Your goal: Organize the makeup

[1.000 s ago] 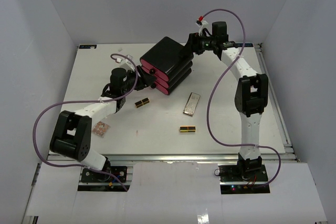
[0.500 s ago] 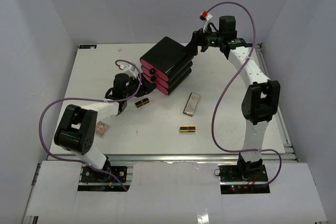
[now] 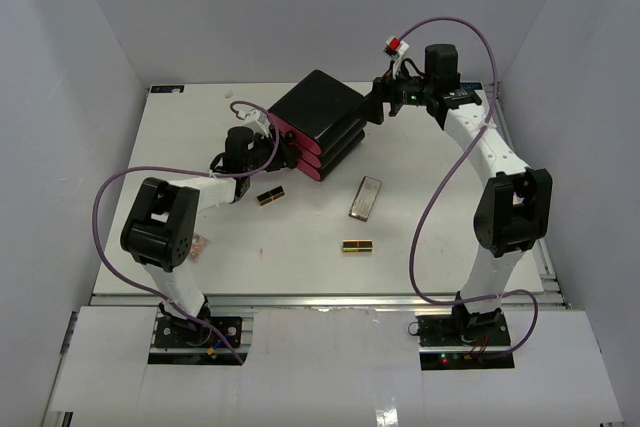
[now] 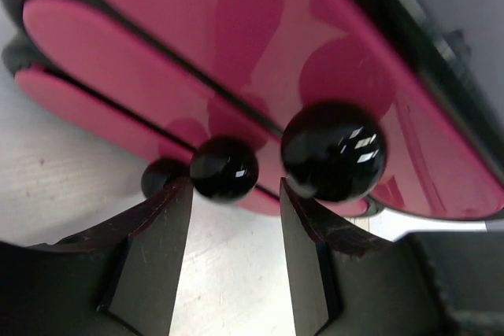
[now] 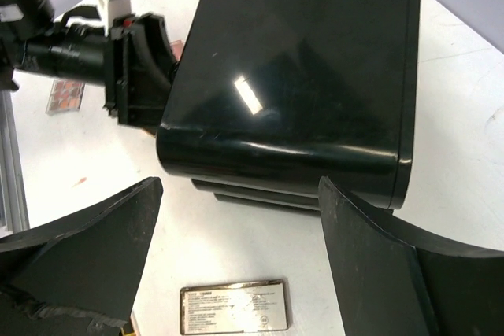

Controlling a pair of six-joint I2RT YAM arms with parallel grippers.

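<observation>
On the white table the makeup lies loose in the middle and toward the near-left. The flat beige palette lies about mid-table, long side running near to far. One black-and-gold lipstick tube lies on its side nearer the near edge, just below the palette and apart from it. A second lipstick tube lies on its side left of the palette. A small pinkish piece lies toward the near-left corner, close beside the left arm's elbow.

The table is walled in by plain pale panels on the left, far and right sides, and a metal rail runs along its near edge. Toward the far edge stands a black drawer box, turned on the diagonal, its three pink drawer fronts facing the left edge.

The left gripper is up against those drawer fronts, well above and beyond the second lipstick tube. Its fingers stand a modest gap apart with the middle black knob right at their tips; whether they touch the knob cannot be told. It holds none of the makeup.

The right gripper hangs at the back of the box on the far-right side, fingers spread wide and holding nothing. In the right wrist view the palette shows on the table between and below the two fingers, well apart from them. Both lipstick tubes lie farther off toward the near edge.
</observation>
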